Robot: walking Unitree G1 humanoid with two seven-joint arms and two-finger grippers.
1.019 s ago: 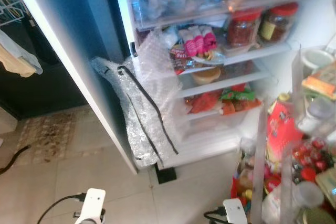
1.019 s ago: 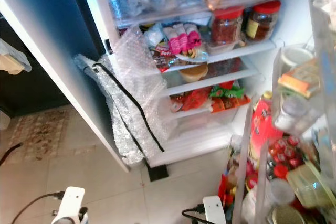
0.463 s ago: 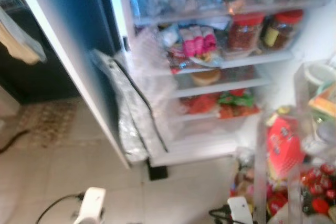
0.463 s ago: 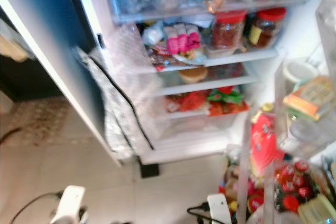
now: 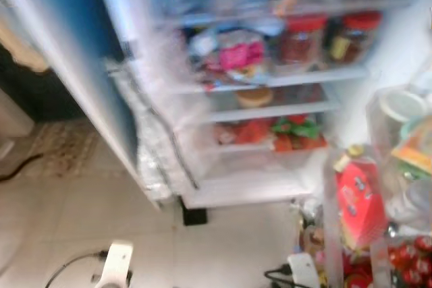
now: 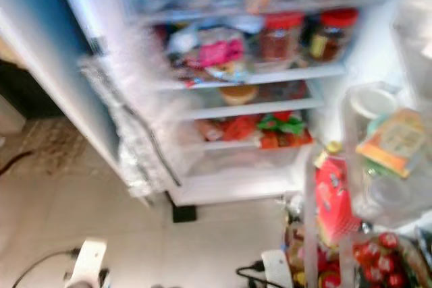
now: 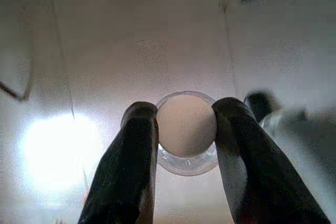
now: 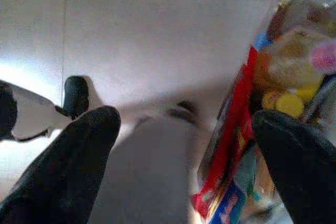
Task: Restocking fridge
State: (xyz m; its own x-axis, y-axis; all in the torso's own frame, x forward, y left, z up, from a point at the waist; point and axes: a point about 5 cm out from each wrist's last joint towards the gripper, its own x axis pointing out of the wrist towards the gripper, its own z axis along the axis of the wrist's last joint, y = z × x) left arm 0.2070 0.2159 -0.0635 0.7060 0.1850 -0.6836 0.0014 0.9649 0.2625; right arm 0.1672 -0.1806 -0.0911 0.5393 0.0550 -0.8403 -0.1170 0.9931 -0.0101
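Observation:
The open fridge (image 5: pixel 270 99) stands ahead, blurred. Its shelves hold two red-lidded jars (image 5: pixel 304 38), a pink packet (image 5: pixel 239 55) and red and green packs (image 5: pixel 283 133). In the left wrist view my left gripper (image 7: pixel 186 124) is shut on a small clear round cup (image 7: pixel 186 129) with pale cream contents, held over the tiled floor. My right gripper (image 8: pixel 186 124) is open, with nothing between its fingers, low over the floor beside the packed door shelf (image 8: pixel 294 66).
The fridge door (image 5: pixel 405 166) stands open on the right, crowded with a red carton (image 5: pixel 361 193), tubs and red-capped bottles. Bubble wrap (image 5: pixel 152 139) hangs at the fridge's left side. A black block (image 5: pixel 194 215) lies on the beige tiles. A patterned mat (image 5: pixel 61 156) lies at left.
The whole picture has shifted and grown more blurred, so the camera has moved. Both wrists stay low at the bottom edge; nothing in the fridge has moved.

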